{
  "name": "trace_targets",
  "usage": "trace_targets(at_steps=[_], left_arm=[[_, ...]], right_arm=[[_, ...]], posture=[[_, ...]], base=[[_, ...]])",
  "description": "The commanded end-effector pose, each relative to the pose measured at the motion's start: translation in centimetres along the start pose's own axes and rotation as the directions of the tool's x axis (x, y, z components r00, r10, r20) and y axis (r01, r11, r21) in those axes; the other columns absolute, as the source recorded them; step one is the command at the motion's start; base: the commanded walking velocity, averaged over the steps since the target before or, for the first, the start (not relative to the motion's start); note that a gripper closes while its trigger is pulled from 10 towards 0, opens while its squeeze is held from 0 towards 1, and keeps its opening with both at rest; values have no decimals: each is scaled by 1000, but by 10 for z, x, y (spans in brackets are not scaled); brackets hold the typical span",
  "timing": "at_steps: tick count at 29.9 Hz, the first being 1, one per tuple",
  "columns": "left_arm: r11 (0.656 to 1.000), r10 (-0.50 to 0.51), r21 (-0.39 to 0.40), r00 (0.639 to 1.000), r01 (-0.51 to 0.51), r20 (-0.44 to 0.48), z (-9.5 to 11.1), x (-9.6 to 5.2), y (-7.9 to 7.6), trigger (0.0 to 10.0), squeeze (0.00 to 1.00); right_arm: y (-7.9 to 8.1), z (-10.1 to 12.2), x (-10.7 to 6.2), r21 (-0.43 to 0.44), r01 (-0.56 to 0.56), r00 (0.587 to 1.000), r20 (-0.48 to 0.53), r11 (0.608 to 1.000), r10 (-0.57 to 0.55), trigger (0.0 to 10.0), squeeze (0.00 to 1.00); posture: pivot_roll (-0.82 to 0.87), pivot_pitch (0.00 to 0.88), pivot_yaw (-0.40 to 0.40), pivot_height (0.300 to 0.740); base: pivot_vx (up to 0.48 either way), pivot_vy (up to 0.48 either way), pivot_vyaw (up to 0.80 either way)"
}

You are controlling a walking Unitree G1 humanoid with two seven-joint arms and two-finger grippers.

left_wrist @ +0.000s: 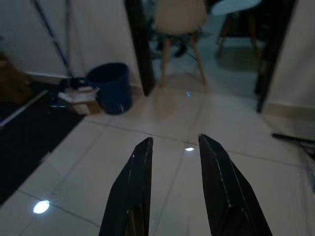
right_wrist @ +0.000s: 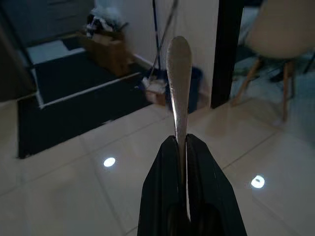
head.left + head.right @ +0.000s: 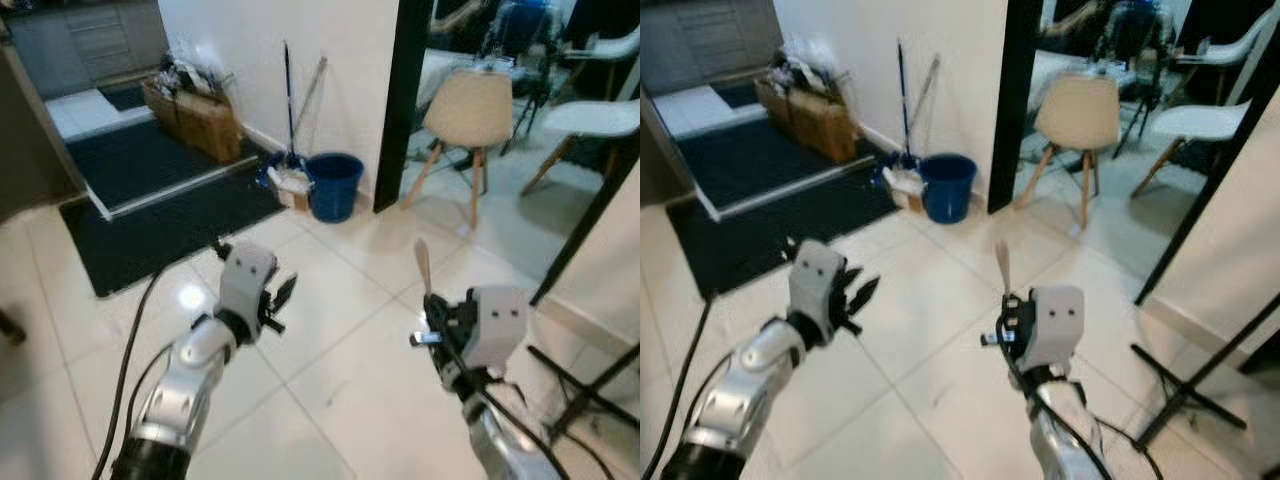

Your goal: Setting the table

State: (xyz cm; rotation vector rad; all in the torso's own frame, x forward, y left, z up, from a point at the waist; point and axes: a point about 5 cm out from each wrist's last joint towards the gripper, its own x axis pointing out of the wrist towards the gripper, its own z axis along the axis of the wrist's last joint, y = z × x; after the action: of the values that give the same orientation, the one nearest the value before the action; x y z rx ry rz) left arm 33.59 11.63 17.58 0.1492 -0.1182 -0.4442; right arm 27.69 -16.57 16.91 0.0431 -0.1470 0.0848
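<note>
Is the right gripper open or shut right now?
Shut. The right gripper has its two black fingers pressed against a spoon, whose end sticks up past the fingertips, over the tiled floor.

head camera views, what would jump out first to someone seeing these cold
The right gripper is held out over the pale tiled floor, shut on a piece of metal cutlery that sticks up past its fingertips. The left gripper is open with nothing in it. Ahead, a blue bucket stands against the white wall beside a dark door frame.
</note>
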Motion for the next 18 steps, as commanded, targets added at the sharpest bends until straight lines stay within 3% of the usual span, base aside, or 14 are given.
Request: trace_targets(at_steps=[1, 7, 18], left_arm=[[999, 52, -6, 998, -53, -30, -8, -8, 11, 10000, 0], [995, 101, -13, 994, -102, -33, -8, -11, 20, 10000, 0], [994, 108, -13, 994, -109, -30, -6, -11, 19, 10000, 0]], right_arm=[[3, -1, 0, 9, -13, 1000, 0, 1000, 13, 10000, 0], [-2, 1, 2, 0, -6, 1000, 5, 1000, 6, 10000, 0], [0, 1, 1, 2, -12, 1000, 6, 1000, 12, 10000, 0]], posture=[[-48, 86, 96, 740], [-36, 94, 86, 740], [-41, 104, 89, 740]], base=[[480, 0, 0], [480, 0, 0], [480, 0, 0]])
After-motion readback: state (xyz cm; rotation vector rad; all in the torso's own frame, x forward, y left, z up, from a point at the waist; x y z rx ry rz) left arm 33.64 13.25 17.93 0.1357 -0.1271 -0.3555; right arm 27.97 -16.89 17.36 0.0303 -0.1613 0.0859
